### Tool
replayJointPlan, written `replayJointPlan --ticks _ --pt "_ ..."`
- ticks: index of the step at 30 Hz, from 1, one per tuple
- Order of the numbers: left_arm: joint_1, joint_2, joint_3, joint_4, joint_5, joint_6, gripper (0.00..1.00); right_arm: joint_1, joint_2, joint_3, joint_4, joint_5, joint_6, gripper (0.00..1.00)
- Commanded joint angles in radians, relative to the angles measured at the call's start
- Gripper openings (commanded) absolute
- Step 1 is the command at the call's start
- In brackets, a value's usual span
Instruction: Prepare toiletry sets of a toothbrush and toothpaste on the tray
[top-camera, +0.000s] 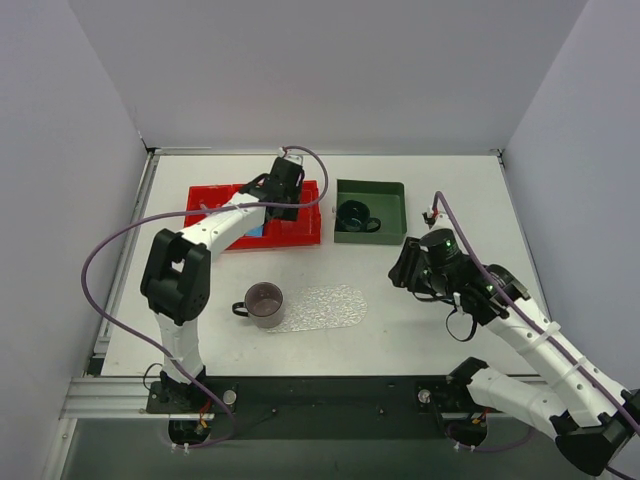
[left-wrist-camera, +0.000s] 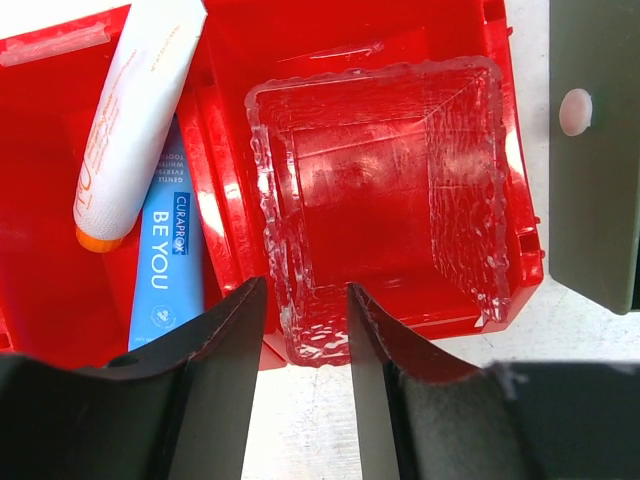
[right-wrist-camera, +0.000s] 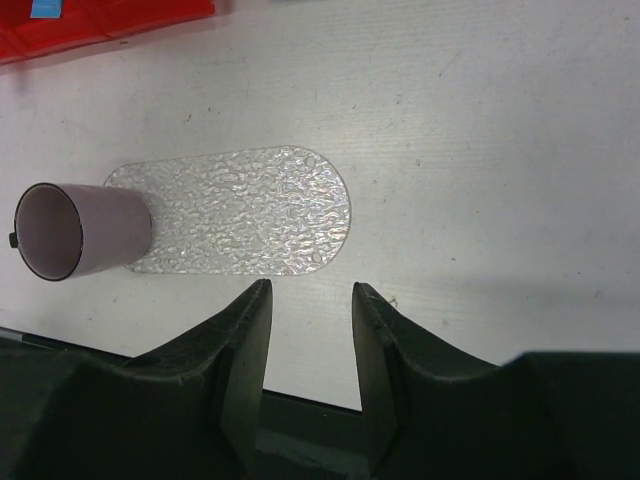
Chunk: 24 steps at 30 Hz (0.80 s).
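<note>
The toothpaste (left-wrist-camera: 130, 120), a white tube with an orange cap, lies in the left compartment of the red bin (left-wrist-camera: 225, 60). It rests partly over the light-blue Curaprox pack (left-wrist-camera: 168, 250). My left gripper (left-wrist-camera: 305, 290) hangs over the bin's neighbouring compartment. Its jaws are apart, straddling the near rim of a clear bumpy square insert (left-wrist-camera: 390, 190), and I see no grip on anything. The clear oval tray (right-wrist-camera: 240, 210) lies mid-table with a mauve cup (right-wrist-camera: 80, 232) on its left end. My right gripper (right-wrist-camera: 310, 290) is open and empty just short of the tray (top-camera: 325, 305).
A dark green bin (top-camera: 370, 212) holding a dark cup (top-camera: 352, 215) stands right of the red bin (top-camera: 255, 215). Its wall (left-wrist-camera: 600, 150) is close to my left gripper (top-camera: 285, 200). The table's front edge runs just behind my right gripper (top-camera: 402, 268).
</note>
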Motion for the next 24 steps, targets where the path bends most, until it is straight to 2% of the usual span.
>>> replayJointPlan --ticks 1,13,24 --pt "0.01 0.005 0.056 0.002 0.014 -0.005 0.47 -0.006 0.023 0.007 0.006 -0.016 -0.003 0.33" --pt "0.025 0.038 0.068 -0.005 0.022 -0.005 0.38 -0.005 0.043 0.004 0.019 -0.038 0.0 0.33" --pt "0.025 0.03 0.071 -0.003 0.03 -0.003 0.16 -0.006 0.049 0.004 0.019 -0.044 0.002 0.33"
